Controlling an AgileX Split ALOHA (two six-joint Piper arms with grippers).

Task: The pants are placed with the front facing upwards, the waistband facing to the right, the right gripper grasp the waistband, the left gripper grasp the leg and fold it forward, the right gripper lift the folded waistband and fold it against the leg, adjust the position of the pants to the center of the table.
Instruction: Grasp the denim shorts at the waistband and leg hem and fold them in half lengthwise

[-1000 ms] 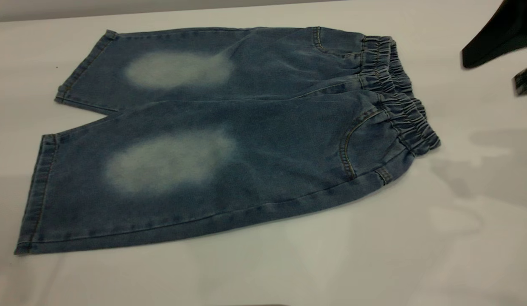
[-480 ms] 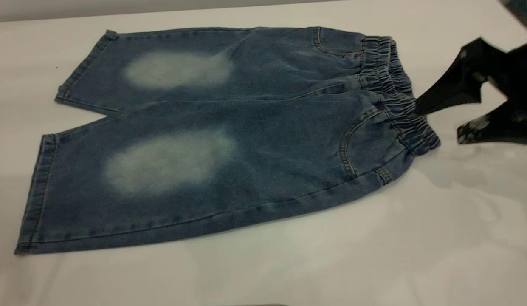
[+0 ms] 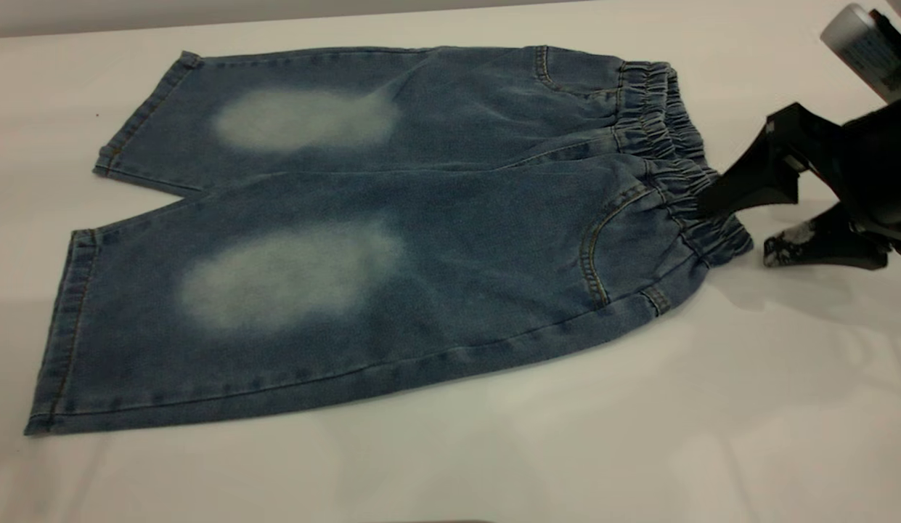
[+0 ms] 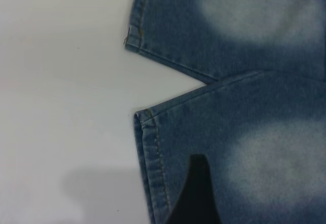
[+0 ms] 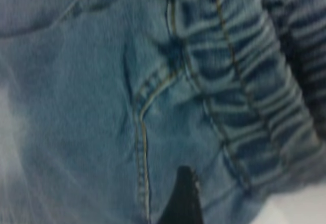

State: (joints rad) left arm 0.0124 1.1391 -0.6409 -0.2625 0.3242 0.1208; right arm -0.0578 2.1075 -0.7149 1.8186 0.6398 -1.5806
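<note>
While the pants (image 3: 392, 240) lie flat on the white surface (image 3: 711, 436), the right claw (image 3: 733, 221) hangs spread at the waistband (image 3: 682, 174), one finger (image 3: 748, 178) over it; the left claw's spread cannot be told.

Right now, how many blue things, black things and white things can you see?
Blue: 1, the pants.
Black: 2, the right gripper and the left gripper.
White: 1, the table.
Total: 4.
</note>
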